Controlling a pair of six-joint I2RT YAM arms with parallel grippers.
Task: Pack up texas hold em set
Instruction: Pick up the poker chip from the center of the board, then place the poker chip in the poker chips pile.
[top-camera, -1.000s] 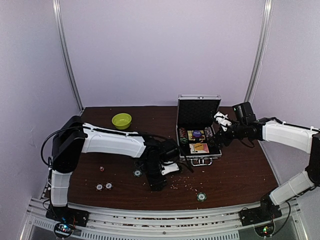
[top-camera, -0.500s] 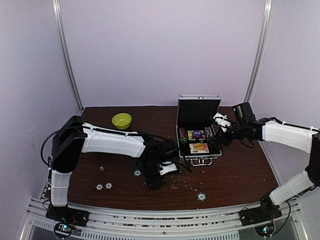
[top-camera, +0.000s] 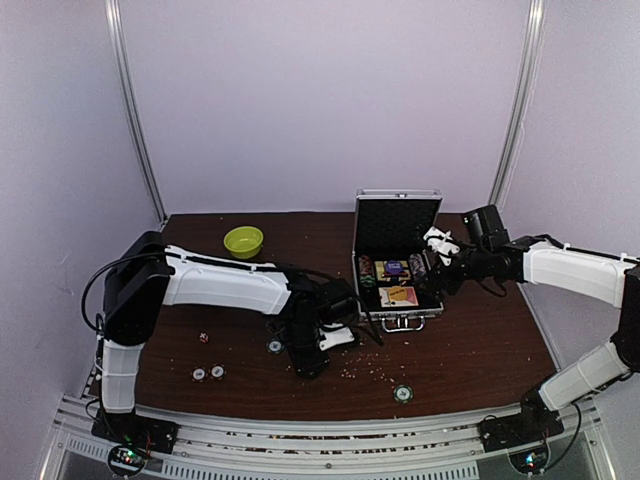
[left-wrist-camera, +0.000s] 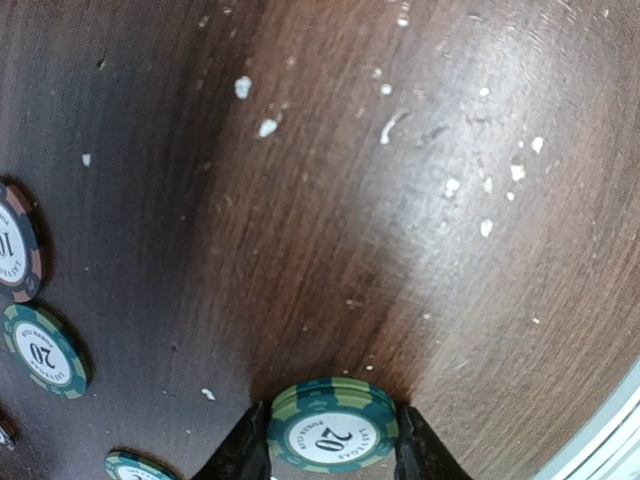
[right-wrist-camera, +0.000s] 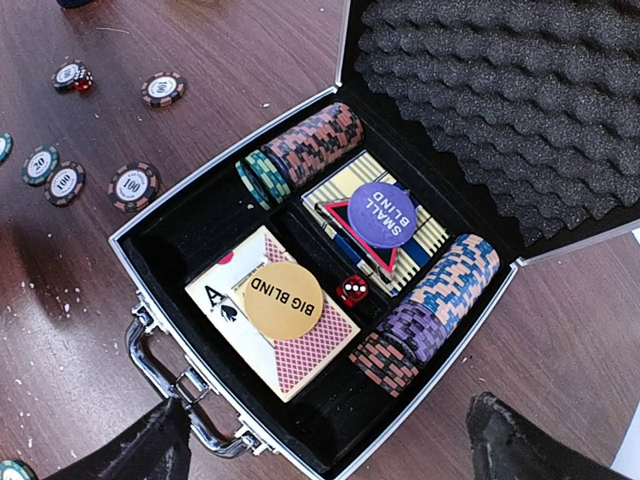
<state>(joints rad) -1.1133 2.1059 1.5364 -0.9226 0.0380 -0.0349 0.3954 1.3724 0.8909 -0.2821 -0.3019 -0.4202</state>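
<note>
The left gripper (left-wrist-camera: 332, 452) is narrow, its fingers pressed on both sides of a short stack of green chips (left-wrist-camera: 332, 428) on the table (left-wrist-camera: 400, 200). I judge a firm squeeze and a straight lift best before carrying it to the open case (top-camera: 397, 225), over which the right gripper (top-camera: 441, 262) hangs wide and empty. The table edge (left-wrist-camera: 610, 430) is near on one side and loose chips (left-wrist-camera: 44, 350) lie apart on the other, so up is the safest way out

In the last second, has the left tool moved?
Yes. The left tool, pinching a chip stack, has shifted slightly left, toward the loose chip beside it.
</note>
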